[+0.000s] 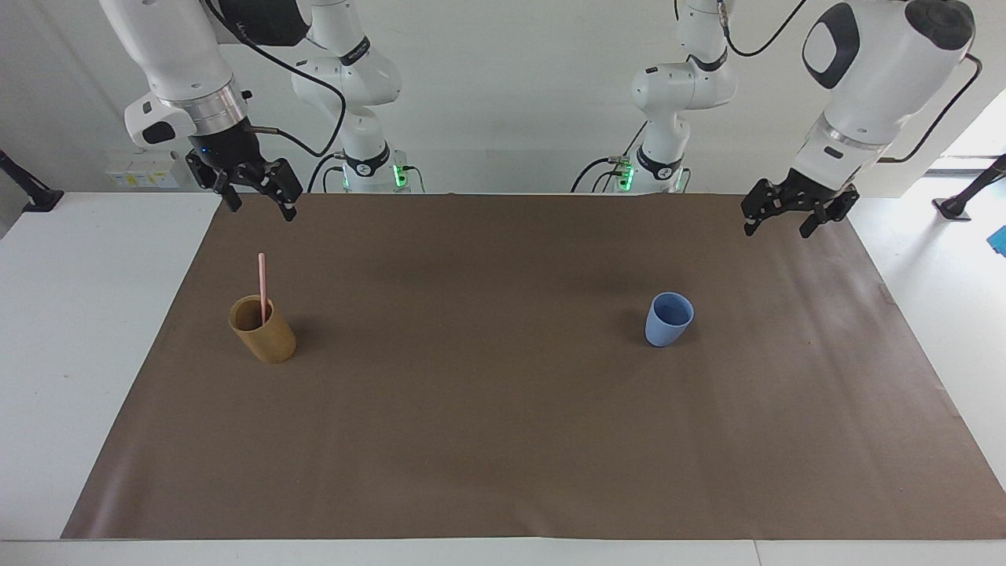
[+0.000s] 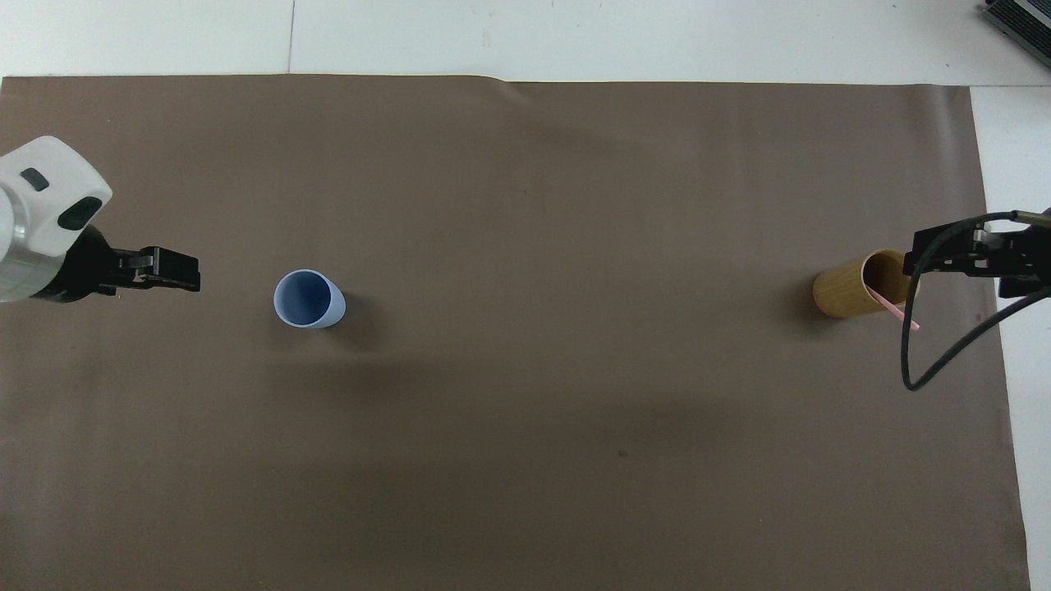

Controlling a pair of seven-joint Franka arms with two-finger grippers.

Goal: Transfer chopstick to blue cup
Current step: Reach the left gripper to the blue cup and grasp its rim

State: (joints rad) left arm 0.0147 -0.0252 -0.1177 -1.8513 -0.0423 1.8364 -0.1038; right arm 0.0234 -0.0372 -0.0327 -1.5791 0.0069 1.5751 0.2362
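White table (image 1: pixel 86 330), brown mat (image 1: pixel 503 440) spread over most of it. On the mat: blue cup (image 1: pixel 669 318) toward the left arm's end, tan bamboo holder (image 1: pixel 264 330) toward the right arm's end, well apart.

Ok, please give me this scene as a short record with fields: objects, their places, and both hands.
chopstick: standing in the bamboo holder, toward the right arm's end
blue cup: upright, empty, toward the left arm's end
right hand: open, raised above the mat, holding nothing
left hand: open, raised above the mat, holding nothing
task state: chopstick not yet picked up
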